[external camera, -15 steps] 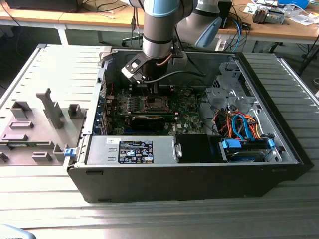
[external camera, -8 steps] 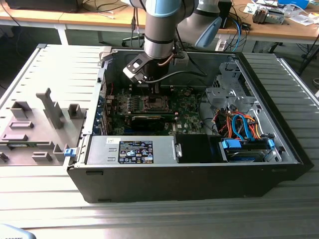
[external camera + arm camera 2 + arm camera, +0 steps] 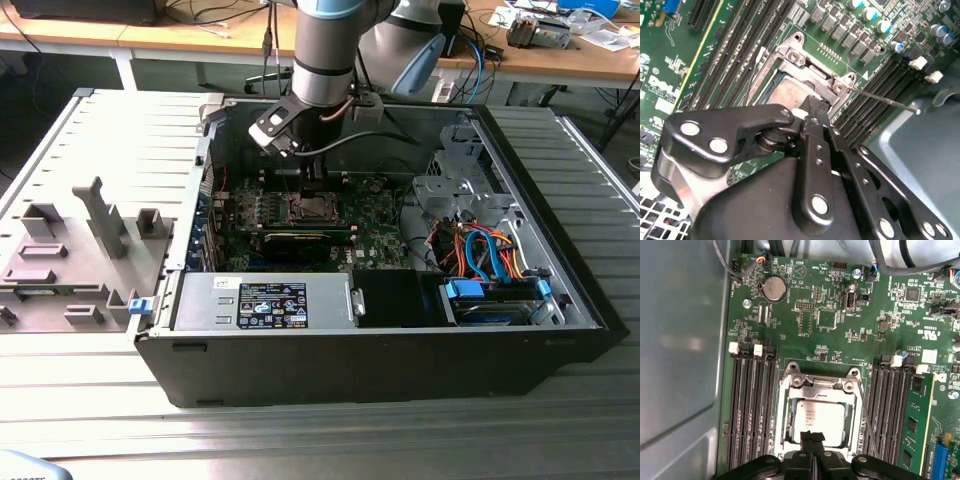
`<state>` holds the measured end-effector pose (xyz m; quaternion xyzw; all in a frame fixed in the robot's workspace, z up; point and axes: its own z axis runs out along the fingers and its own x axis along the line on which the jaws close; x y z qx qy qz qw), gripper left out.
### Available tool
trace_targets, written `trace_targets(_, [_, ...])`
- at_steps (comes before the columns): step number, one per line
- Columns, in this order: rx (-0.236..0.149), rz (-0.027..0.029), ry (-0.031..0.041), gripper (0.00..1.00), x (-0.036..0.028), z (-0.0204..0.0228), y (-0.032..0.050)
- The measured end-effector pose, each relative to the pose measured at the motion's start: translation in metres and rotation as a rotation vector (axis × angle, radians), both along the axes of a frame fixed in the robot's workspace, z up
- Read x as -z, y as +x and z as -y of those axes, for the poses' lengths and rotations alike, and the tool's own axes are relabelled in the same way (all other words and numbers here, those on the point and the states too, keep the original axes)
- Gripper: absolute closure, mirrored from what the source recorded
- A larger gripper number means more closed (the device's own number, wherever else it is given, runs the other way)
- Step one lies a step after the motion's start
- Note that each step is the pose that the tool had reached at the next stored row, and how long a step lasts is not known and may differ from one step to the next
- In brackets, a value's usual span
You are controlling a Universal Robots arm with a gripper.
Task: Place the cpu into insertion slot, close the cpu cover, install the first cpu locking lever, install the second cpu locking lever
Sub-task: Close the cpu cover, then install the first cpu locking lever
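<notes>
The cpu (image 3: 820, 417) lies with its silver-grey face up in the insertion slot (image 3: 784, 432) on the green board. The silvery cpu cover (image 3: 852, 412) lies down around it, and the chip shows through its window. In both wrist views my gripper (image 3: 812, 436) is shut with nothing between its fingers, its tip over the near edge of the cpu (image 3: 787, 92) and cover (image 3: 795, 56). A thin wire locking lever (image 3: 890, 102) sticks out free from one side of the socket, seen also as a slanted lever (image 3: 863, 412). In the exterior view the gripper (image 3: 315, 178) hangs just above the socket (image 3: 312, 208).
Black memory slots (image 3: 747, 410) flank the socket on both sides. The open computer case (image 3: 560, 300) has a grey side wall (image 3: 680, 350) close by, cables and a drive cage (image 3: 480, 250) at the exterior view's right, and a power supply (image 3: 265, 300) at the front.
</notes>
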<state>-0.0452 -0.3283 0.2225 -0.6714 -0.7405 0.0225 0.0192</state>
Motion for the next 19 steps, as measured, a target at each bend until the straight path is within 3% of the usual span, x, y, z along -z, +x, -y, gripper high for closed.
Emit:
trace_targets(1, [0.000,-0.0084,-0.0002,0.89,-0.0004,0.0000,0.0030])
trace_targets(2, [0.000,-0.0099,-0.0003,0.89,-0.0032,0.0000,0.0036])
trace_targets(4, [0.000,-0.0099,-0.0001,0.89,-0.0137,0.0000,0.0036])
trace_targets(7, [0.000,-0.0099,-0.0001,0.89,-0.0238,0.0000,0.0036])
trace_targets(19, [0.000,-0.0099,-0.0001,0.89,-0.0251,0.0000,0.0036])
